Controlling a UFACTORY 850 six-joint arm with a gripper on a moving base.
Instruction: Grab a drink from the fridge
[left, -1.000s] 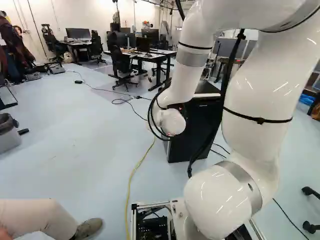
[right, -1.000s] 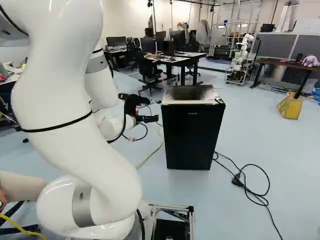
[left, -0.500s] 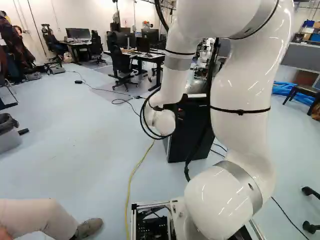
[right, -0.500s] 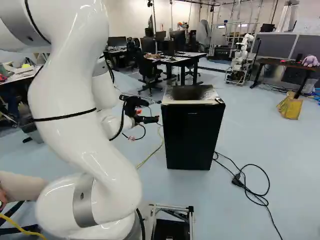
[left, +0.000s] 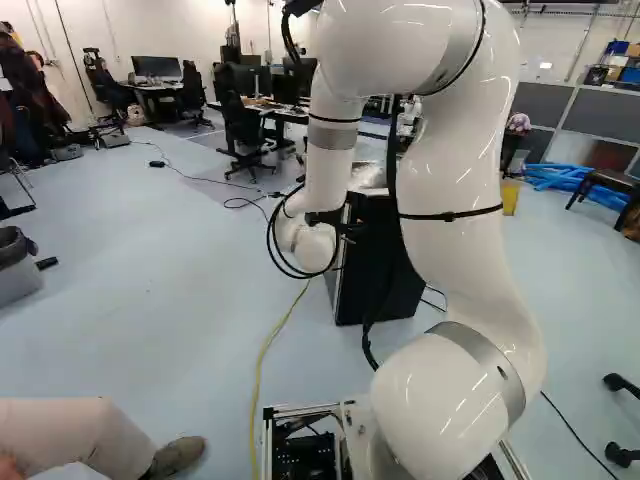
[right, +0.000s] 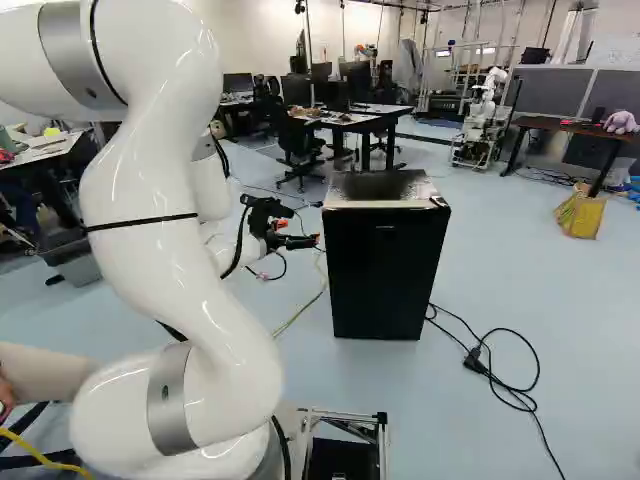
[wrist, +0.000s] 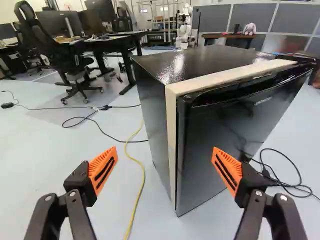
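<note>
just ahead of the gripper (wrist: 165, 159), the black fridge (wrist: 154, 110) stands upright, not touching either finger. fingers (wrist: 228, 170) spread wide, nothing gripped. pale strip (wrist: 172, 135) runs upright beyond the gap between them; one finger shows against the door (wrist: 212, 127), the other against the floor (wrist: 75, 135). door looks shut. drink out of sight, presumably behind it. next move probably turns on bringing a fingertip to the door's upright edge; a slip there seems likely.
</note>
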